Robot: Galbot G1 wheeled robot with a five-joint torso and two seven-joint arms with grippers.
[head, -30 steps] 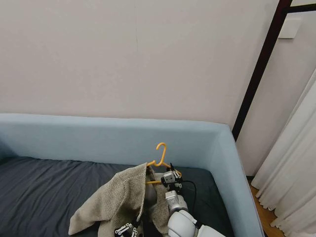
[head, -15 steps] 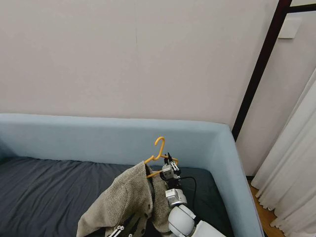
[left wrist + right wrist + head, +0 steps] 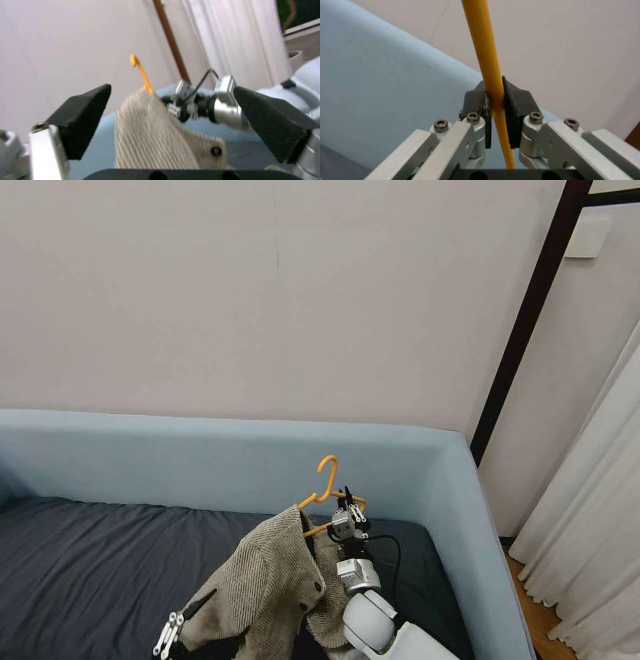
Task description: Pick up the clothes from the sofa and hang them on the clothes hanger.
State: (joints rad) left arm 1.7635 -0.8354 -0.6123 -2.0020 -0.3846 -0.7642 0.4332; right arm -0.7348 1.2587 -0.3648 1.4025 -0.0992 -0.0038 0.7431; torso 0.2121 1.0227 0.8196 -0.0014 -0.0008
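An orange hanger [image 3: 324, 480] stands tilted above the sofa seat, with my right gripper [image 3: 347, 515] shut on its right arm. The right wrist view shows the black pads clamped on the orange bar [image 3: 491, 71]. A beige tweed jacket [image 3: 265, 585] drapes from the hanger's left arm down to the seat. My left gripper [image 3: 170, 632] is low at the jacket's left edge, open, with nothing between its fingers. The left wrist view has the jacket [image 3: 155, 135] and the hanger hook [image 3: 140, 71] ahead of its wide-spread fingers [image 3: 82, 116].
The sofa has a light blue back [image 3: 200, 460], a right arm rest [image 3: 470, 550] and a dark navy seat [image 3: 80, 570]. A plain wall rises behind it. A dark door frame [image 3: 520, 330] and white curtains [image 3: 600, 560] stand to the right.
My left gripper has slid to the left, out from under the jacket's middle to its left edge. The jacket's spread-out left side has drawn in and hangs closer under the hanger.
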